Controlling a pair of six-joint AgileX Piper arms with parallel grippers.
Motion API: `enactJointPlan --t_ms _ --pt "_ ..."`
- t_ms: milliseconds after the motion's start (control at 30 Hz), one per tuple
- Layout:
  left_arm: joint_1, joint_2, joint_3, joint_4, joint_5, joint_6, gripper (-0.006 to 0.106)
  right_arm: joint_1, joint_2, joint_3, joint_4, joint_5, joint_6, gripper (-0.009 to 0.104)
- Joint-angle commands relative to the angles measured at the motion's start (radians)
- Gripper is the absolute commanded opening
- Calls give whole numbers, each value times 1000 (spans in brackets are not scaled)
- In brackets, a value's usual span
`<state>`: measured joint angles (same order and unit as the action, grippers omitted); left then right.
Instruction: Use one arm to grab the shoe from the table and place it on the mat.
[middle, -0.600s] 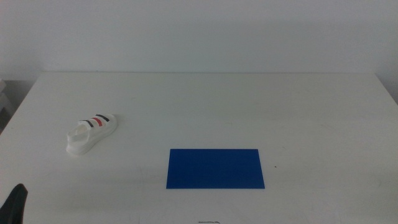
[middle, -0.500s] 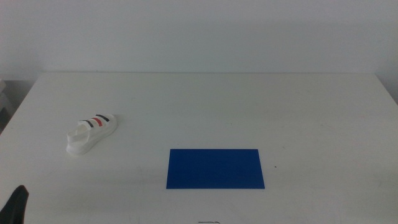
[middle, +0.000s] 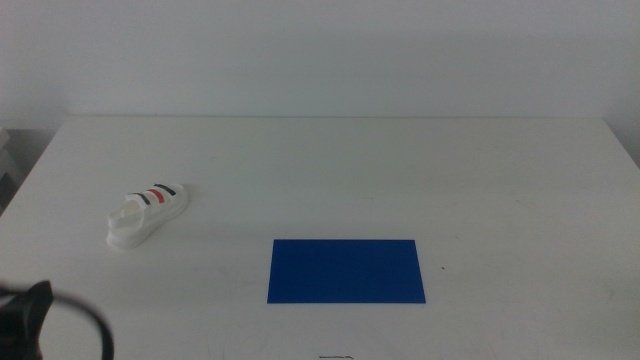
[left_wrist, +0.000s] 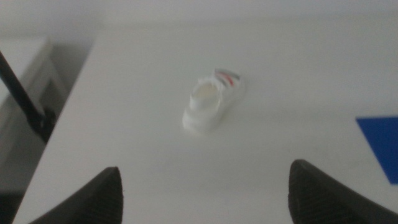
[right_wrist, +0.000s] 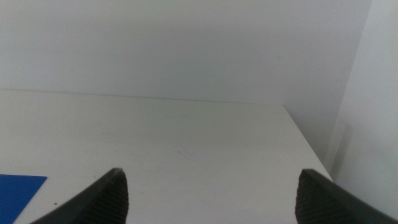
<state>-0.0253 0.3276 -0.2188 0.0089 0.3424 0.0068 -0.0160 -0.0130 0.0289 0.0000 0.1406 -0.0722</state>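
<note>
The white shoe (middle: 146, 213) with dark and red straps lies on the table's (middle: 400, 170) left side, apart from the blue mat (middle: 346, 270) at the front middle. In the left wrist view the shoe (left_wrist: 212, 102) sits ahead of my left gripper (left_wrist: 205, 186), whose jaws stand wide open with nothing between them. Part of the left arm (middle: 40, 320) with its cable loop shows at the bottom left corner of the middle view. My right gripper (right_wrist: 211, 193) is open too, over the table's right part, with a corner of the mat (right_wrist: 18, 193) in sight.
A white wall rises behind the table. The table's left edge (left_wrist: 68, 118) drops off beside a dark stand and a white shelf (left_wrist: 25, 99). The right edge (right_wrist: 311, 149) shows in the right wrist view.
The left arm has turned a little in the bottom left corner of the middle view, its cable loop now showing. The shoe and mat have not moved.
</note>
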Motion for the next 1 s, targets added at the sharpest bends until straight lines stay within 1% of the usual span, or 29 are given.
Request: enactJointPlan --t_ms 0,233,367,500,667,967 --pt "-1 131 -132 -16 36 0 88 2 -19 -19 -9 -76 -4 94" --pt "-2 436 -468 -15 331 5 88 2 -19 -19 -9 -76 -4 94" --pt "-2 618 -639 13 471 52 88 2 -19 -19 -9 -76 -4 94" --pt "-2 790 -777 8 487 141 88 2 -19 -19 -9 -76 -4 94" --pt "-2 1024 -985 -19 602 224 88 2 -19 -19 -9 -76 -4 94" --pt "-2 1356 -1275 -25 722 312 88 2 -19 -19 -9 -76 -4 94"
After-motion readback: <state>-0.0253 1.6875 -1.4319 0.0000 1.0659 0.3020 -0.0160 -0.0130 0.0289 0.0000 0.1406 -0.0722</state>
